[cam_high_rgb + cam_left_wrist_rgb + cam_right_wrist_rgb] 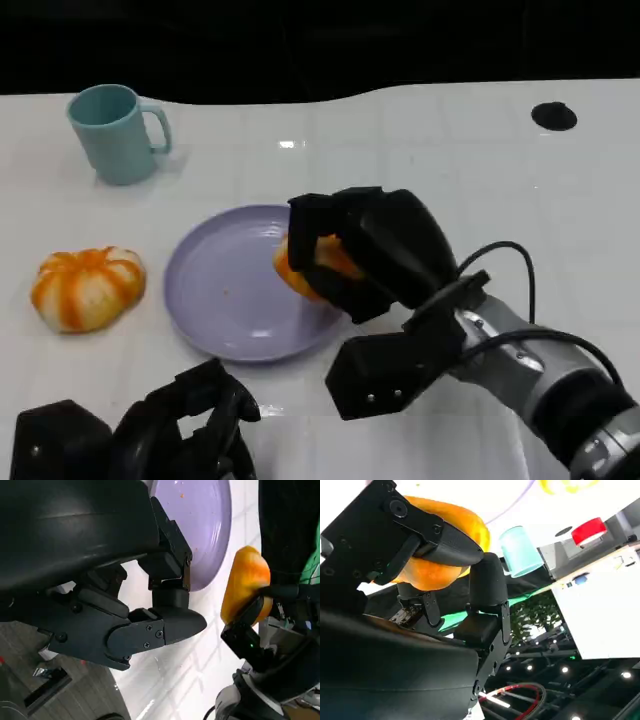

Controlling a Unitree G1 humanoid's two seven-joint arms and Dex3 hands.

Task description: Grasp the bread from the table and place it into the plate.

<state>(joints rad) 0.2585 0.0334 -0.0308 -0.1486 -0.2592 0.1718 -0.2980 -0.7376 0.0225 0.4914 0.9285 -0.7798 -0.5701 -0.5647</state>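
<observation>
My right hand grips an orange piece of bread and holds it over the right part of the lilac plate. I cannot tell whether the bread touches the plate. In the right wrist view the black fingers wrap around the bread. From the left wrist camera the bread appears beside the plate's rim, held by the right hand. My left hand rests low at the near left with nothing in it; its fingers are loosely bent.
An orange-and-white, pumpkin-shaped bun lies on the white table left of the plate. A teal mug stands at the far left, also seen as the mug. A small black disc sits far right.
</observation>
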